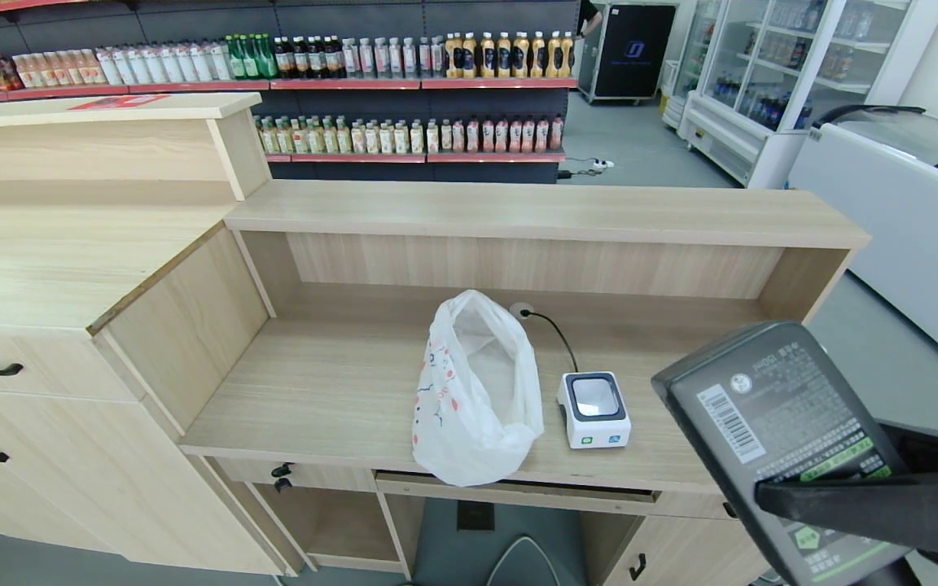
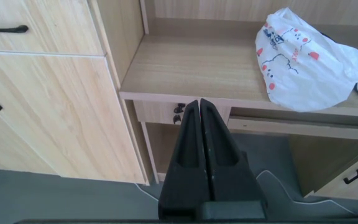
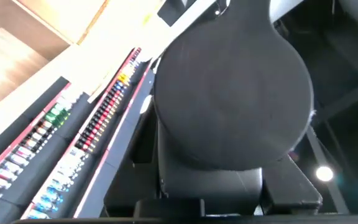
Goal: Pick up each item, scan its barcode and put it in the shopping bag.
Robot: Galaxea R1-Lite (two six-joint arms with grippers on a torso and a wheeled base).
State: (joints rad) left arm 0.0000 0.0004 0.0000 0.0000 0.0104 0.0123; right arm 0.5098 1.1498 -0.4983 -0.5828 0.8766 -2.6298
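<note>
**Container held at the right edge, bag and scanner mid-surface**

The right end effector point(image 1: 811, 500) pinches a dark grey container point(image 1: 770, 423) with a printed label, one black finger crossing its labelled face. It is held up near the camera, off the right front corner of the pale wood-grain surface point(image 1: 314, 382), with its white barcode patch point(image 1: 729, 423) turned up toward the head camera. The container's lower end is cut off by the picture's edge, and the second finger is hidden behind it.

The white plastic shopping bag point(image 1: 477, 391) stands open-mouthed at the surface's front edge. Just beside it, on the right, sits the small white box scanner point(image 1: 593, 408) with its dark window facing up. A black cable point(image 1: 554, 325) runs from it to a hole at the back.

The recess is walled by a wooden side panel point(image 1: 192, 325) on the left and a raised ledge point(image 1: 542, 212) behind. Bare wood lies between that panel and the bag.

The left end effector point(image 2: 199, 109) is pressed together and holds nothing, well above and in front of the surface's front lip.
</note>
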